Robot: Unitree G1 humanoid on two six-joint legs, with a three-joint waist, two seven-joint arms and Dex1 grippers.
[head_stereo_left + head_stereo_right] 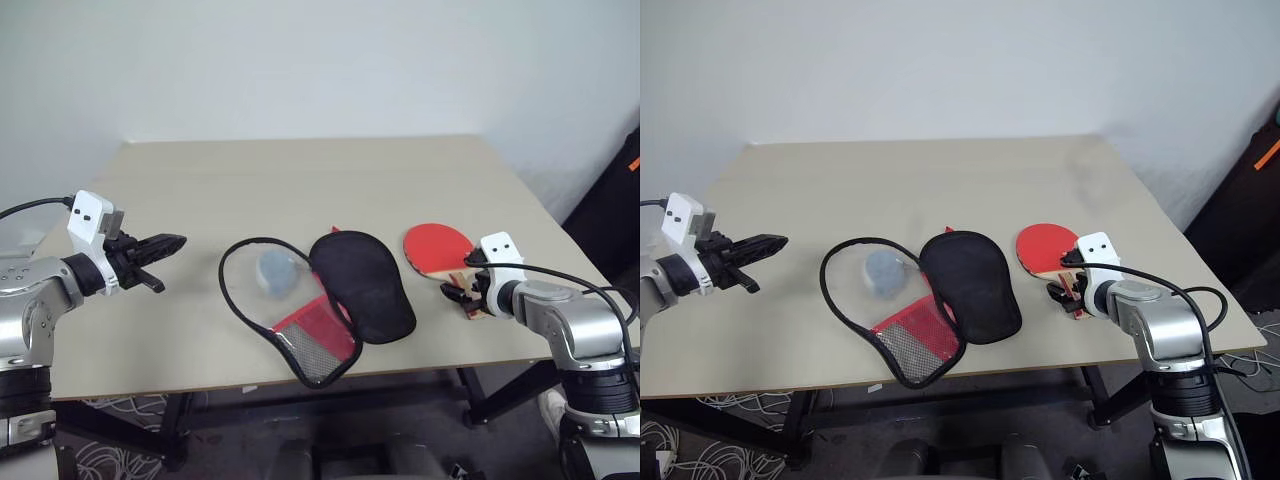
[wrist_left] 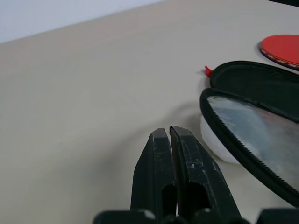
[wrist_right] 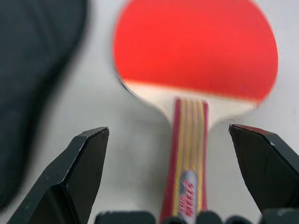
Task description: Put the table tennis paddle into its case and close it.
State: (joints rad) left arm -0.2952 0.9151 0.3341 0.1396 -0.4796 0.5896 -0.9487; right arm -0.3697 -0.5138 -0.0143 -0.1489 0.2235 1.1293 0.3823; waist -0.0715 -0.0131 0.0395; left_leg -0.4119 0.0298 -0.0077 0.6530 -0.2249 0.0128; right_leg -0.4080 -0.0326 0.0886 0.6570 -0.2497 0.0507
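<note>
Right claw (image 3: 180,175) gapes astride the table tennis paddle (image 3: 196,51) handle.

paddle (image 1: 437,247): 1 | case (image 1: 330,300): 1 | table (image 1: 300,180): 1 | grey-blue round item (image 1: 275,270): 1

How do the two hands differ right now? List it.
The left hand is shut, fingers pressed together; the right hand is open wide. The left hand hovers beside the case, holding nothing; the right hand straddles the handle of the table tennis paddle, not yet gripping. Both have black fingers.
</note>
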